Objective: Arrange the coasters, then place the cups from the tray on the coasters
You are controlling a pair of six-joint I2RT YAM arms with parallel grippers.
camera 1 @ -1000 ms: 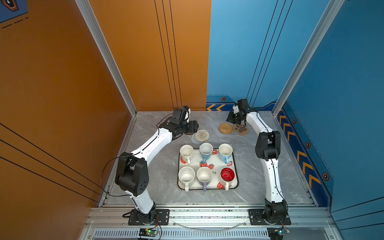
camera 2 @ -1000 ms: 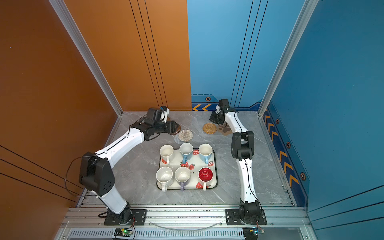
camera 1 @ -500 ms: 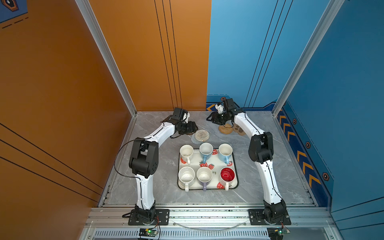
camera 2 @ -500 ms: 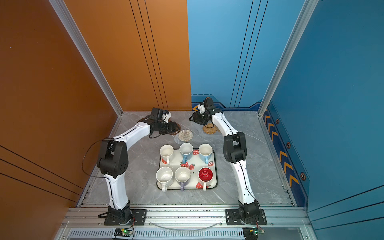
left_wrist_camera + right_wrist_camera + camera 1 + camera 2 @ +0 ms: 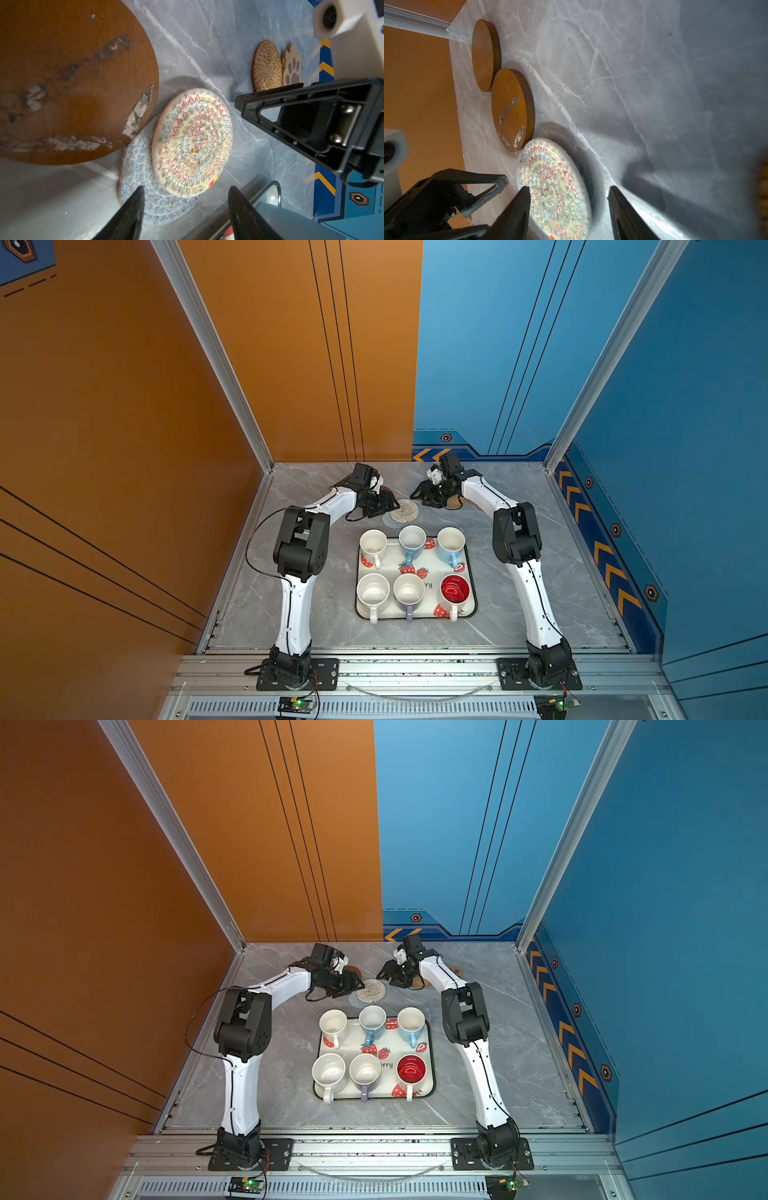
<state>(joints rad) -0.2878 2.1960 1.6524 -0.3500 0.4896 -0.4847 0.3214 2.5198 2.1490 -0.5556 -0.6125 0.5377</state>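
Cream strawberry-print tray (image 5: pixel 430 568): six ceramic mugs (image 5: pixel 373 543) inside | left jaws, right jaws: parted, empty | cream woven coaster (image 5: pixel 192 143): between them

A grey marbled tabletop (image 5: pixel 340 635) lies between orange wall panels (image 5: pixel 291 344) and blue wall panels (image 5: pixel 478 344), with yellow chevrons (image 5: pixel 606 572) along one side and an aluminium rail (image 5: pixel 415 668) in front.
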